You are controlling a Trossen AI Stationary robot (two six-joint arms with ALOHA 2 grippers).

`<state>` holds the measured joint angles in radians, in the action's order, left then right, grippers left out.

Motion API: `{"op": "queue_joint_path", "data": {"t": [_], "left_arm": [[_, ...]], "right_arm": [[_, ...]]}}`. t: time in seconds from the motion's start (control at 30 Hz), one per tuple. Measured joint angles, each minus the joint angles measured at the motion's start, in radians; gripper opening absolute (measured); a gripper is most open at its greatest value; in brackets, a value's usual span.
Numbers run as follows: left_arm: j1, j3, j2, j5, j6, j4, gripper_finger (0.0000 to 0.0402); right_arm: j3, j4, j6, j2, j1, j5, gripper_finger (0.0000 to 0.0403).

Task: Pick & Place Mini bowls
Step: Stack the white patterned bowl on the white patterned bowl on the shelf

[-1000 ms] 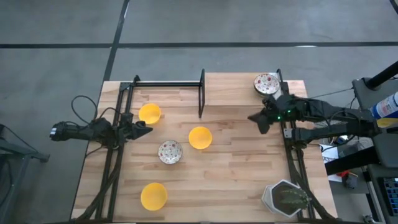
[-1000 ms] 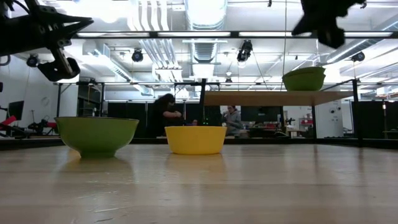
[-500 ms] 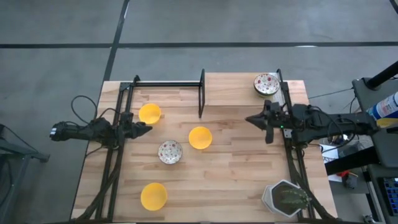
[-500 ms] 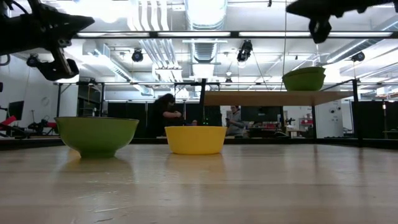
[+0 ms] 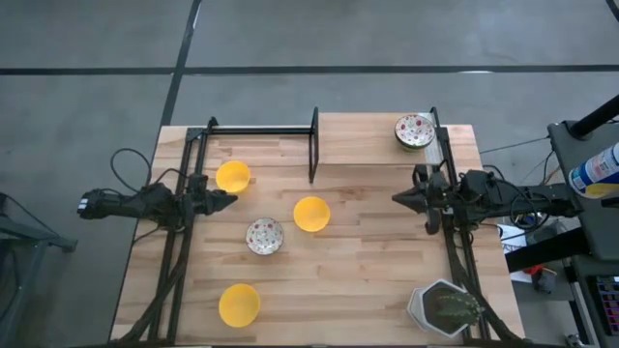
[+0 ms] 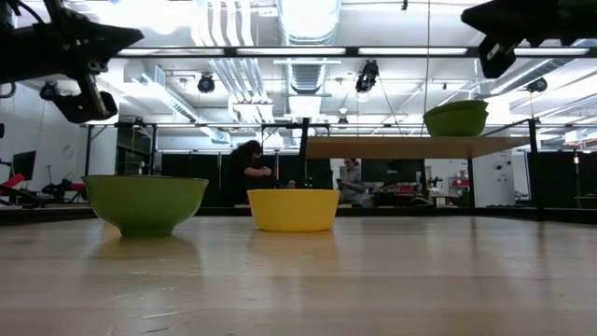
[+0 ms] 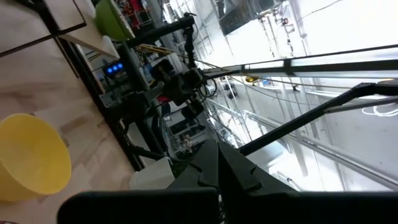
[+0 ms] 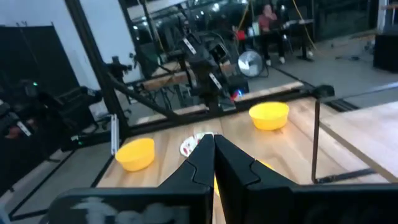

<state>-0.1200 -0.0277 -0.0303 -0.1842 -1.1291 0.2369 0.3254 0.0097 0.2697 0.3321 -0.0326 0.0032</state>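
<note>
Plainly the right gripper (image 5: 398, 198), fingers pressed together on nothing, pointed across the table at the central yellow bowl (image 5: 311, 215), the speckled bowl (image 5: 264, 236) lay farther, nearer the equally clenched, idle left gripper (image 5: 228, 201).

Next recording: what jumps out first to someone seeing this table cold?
Three bright yellow bowls and a speckled bowl dot the left half of the wooden table. Another speckled bowl sits at the far right corner. The left end effector and right end effector hang shut and empty, facing each other.
</note>
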Motion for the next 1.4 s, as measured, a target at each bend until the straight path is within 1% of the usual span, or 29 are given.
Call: {"op": "queue_joint_path", "data": {"t": [0.13, 0.3, 0.43, 0.53, 0.6, 0.7, 0.77, 0.83, 0.93, 1.0, 1.17, 1.3, 1.4], "left_arm": [[0.0, 0.0, -0.003, -0.013, -0.031, -0.034, 0.0], [0.0, 0.0, -0.005, -0.02, -0.151, -0.094, 0.0], [0.0, -0.001, -0.006, -0.044, -0.163, -0.126, 0.0], [0.0, -0.024, -0.014, -0.054, -0.195, -0.219, 0.0], [0.0, -0.058, -0.027, -0.053, -0.23, -0.325, 0.0002], [0.0, -0.113, -0.063, -0.053, -0.271, -0.492, 0.0012], [0.0, -0.148, -0.09, -0.052, -0.271, -0.532, 0.0025], [0.0, -0.179, -0.124, -0.052, -0.25, -0.532, 0.0041], [0.0, -0.225, -0.196, -0.051, -0.225, -0.549, 0.0067], [0.0, -0.264, -0.258, -0.039, -0.207, -0.607, 0.0083], [0.0, -0.377, -0.46, -0.033, -0.15, -0.723, 0.0113], [0.0, -0.473, -0.629, -0.035, -0.028, -0.774, 0.0127], [0.0, -0.527, -0.752, -0.04, 0.096, -0.814, 0.013]], "right_arm": [[-0.053, -0.005, 0.008, -0.069, 0.0, -0.002, 0.0008], [-0.122, 0.009, 0.01, -0.159, 0.0, -0.003, 0.0009], [-0.172, 0.012, 0.007, -0.228, 0.0, -0.006, 0.0009], [-0.221, 0.024, 0.007, -0.275, 0.0, -0.014, 0.0009], [-0.257, 0.047, 0.008, -0.307, 0.0, -0.015, 0.0009], [-0.315, 0.145, -0.006, -0.333, 0.0, -0.034, 0.0009], [-0.316, 0.15, -0.014, -0.327, 0.0, -0.041, 0.0009], [-0.317, 0.15, -0.022, -0.318, 0.0, -0.041, 0.0009], [-0.317, 0.134, -0.025, -0.317, 0.0, -0.041, 0.0009], [-0.316, 0.108, -0.004, -0.318, 0.0, -0.041, 0.0009], [-0.316, 0.032, 0.045, -0.312, 0.0, -0.038, 0.0009], [-0.316, 0.006, 0.044, -0.303, 0.0, -0.037, 0.0009], [-0.316, 0.005, 0.044, -0.297, 0.0, -0.034, 0.0009]]}}
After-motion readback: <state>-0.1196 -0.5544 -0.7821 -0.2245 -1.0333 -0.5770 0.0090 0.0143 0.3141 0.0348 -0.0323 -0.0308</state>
